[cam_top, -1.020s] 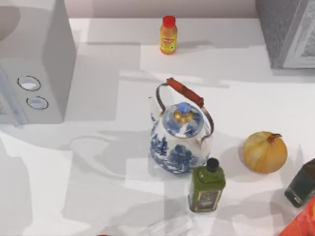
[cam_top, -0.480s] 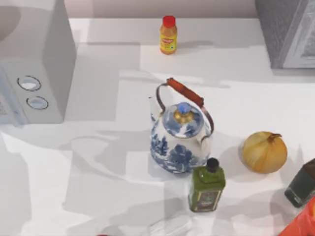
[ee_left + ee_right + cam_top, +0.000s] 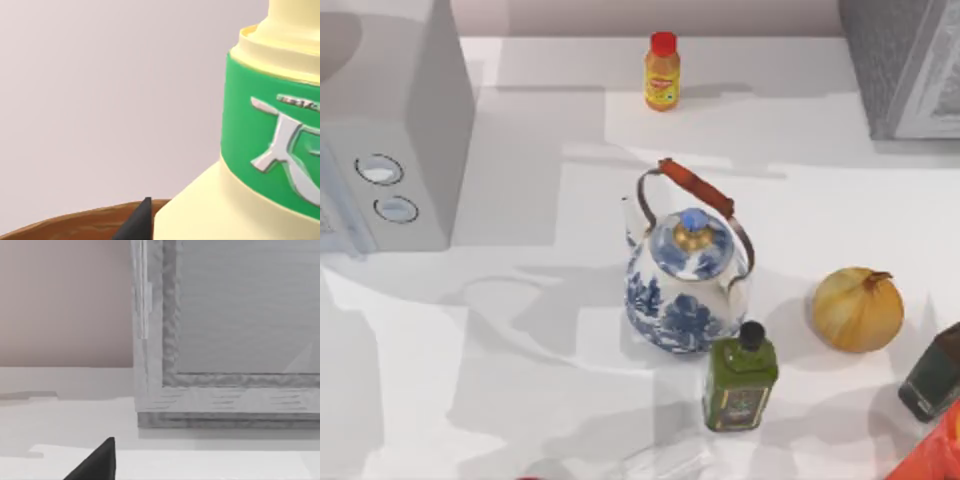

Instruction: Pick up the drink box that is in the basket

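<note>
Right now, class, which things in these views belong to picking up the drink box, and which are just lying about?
Belongs to the job:
drink box, pale yellow with a green band
basket, brown rim beside the box
left gripper, one dark fingertip near the box

Lying about:
kettle
orange bottle
green bottle
onion

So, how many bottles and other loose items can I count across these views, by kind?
Bottles: 4 (drink box, orange bottle, green bottle, dark bottle at the right edge)
Kettles: 1 (blue-and-white kettle)
Onions: 1 (onion)
Other items: 1 (red-orange item at the lower right corner)
Total: at least 7
</note>
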Available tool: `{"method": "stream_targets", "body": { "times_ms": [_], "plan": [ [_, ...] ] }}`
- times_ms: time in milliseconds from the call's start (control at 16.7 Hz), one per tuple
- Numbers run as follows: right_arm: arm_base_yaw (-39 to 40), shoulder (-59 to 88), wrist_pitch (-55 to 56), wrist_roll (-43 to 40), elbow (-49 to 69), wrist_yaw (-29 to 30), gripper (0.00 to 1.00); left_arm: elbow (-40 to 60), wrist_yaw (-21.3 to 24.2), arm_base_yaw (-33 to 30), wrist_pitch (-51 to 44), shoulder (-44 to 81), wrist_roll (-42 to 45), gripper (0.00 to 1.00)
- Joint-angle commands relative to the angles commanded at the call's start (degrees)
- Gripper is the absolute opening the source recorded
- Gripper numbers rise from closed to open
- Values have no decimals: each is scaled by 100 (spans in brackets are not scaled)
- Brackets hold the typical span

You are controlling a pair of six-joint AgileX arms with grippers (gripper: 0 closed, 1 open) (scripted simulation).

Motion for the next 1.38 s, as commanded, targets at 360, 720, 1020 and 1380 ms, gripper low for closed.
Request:
{"method": "stream_targets", "body": {
  "times_ms": [360,720,1020,1380],
  "plan": [
    [0,0,0,0,0,0,100,0,0,0,0,0,0,0],
    [0,0,0,0,0,0,100,70,5,29,-28,-81,13,0],
    [0,0,0,0,0,0,100,706,154,11,-251,-360,67,0],
    [0,0,0,0,0,0,100,2807,356,-30,-1242,-580,136,0]
  ]
}}
